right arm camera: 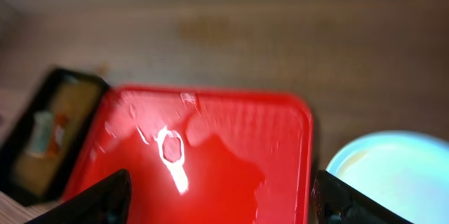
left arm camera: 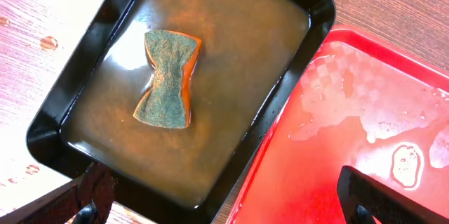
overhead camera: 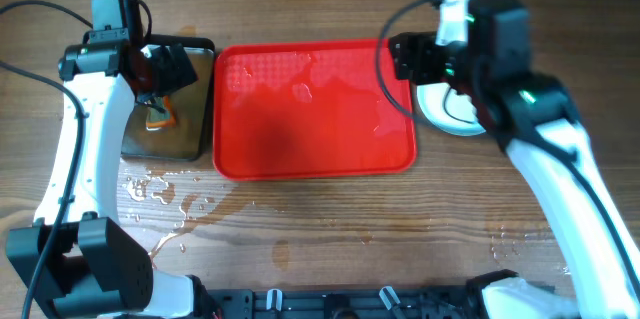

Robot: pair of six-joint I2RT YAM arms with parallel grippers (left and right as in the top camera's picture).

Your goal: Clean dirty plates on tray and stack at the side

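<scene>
Overhead view, left to right.

- Black pan (left arm camera: 74, 87) sits near the tabletop's (overhead camera: 330, 239) far left corner, its long side just beside the tray's left rim. It holds murky brown water.
- Sponge (left arm camera: 168, 78) lies loose in the middle of the pan, green scouring face up, orange edge showing, pinched at the waist. Nothing touches it.
- Left gripper (overhead camera: 165, 71) hangs over the pan. Left wrist view: both fingers (left arm camera: 95, 192) stand far apart at the lower corners of the picture, jaws released, gripping nothing.
- Water drops (overhead camera: 160, 194) are scattered on the wood in front of the pan, toward the near edge.
- Tray (overhead camera: 300, 119), red, lies at the tabletop's middle, toward the far edge. No plate on it; a film of water and a few puddles shine on its floor.
- Right gripper (overhead camera: 402, 59) is over the tray's far right corner. Right wrist view, blurred: fingers (right arm camera: 105, 197) wide apart, jaws released, nothing between them.
- Plates (overhead camera: 455, 119) sit on the wood just beside the tray's right rim, partly hidden under the right arm. Only one pale round shape shows; cannot tell how many are stacked there.
</scene>
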